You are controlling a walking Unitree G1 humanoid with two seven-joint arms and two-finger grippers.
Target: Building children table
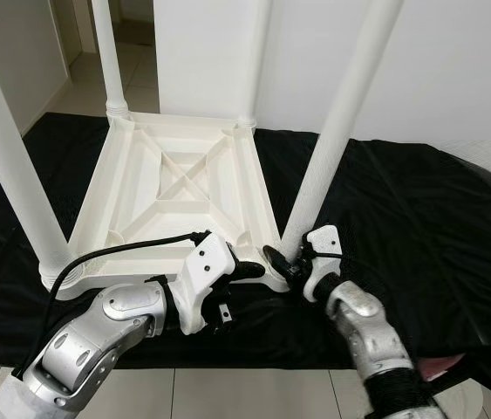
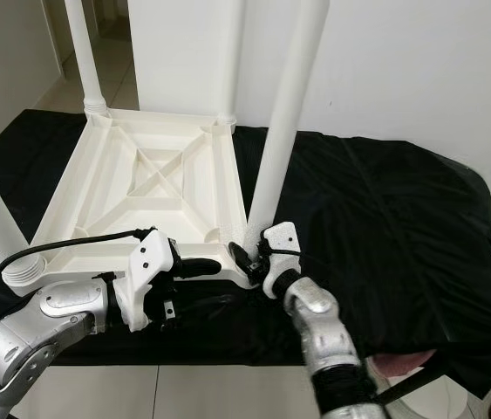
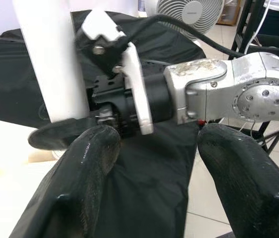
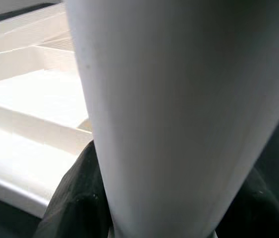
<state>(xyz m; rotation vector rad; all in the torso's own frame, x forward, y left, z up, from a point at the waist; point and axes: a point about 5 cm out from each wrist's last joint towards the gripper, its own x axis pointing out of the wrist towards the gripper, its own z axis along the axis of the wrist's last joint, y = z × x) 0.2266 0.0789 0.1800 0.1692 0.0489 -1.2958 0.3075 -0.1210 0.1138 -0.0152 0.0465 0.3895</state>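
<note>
A white plastic table (image 1: pixel 184 188) lies upside down on a black cloth (image 1: pixel 402 218) at centre frame, its four legs rising from its four corners. At lower centre the right gripper (image 1: pixel 287 262) sits at the base of the near right leg (image 1: pixel 332 140), apparently clasping it. The left gripper (image 1: pixel 249 271), lower left of centre, hovers at the table's near rim, its fingers hard to read.
</note>
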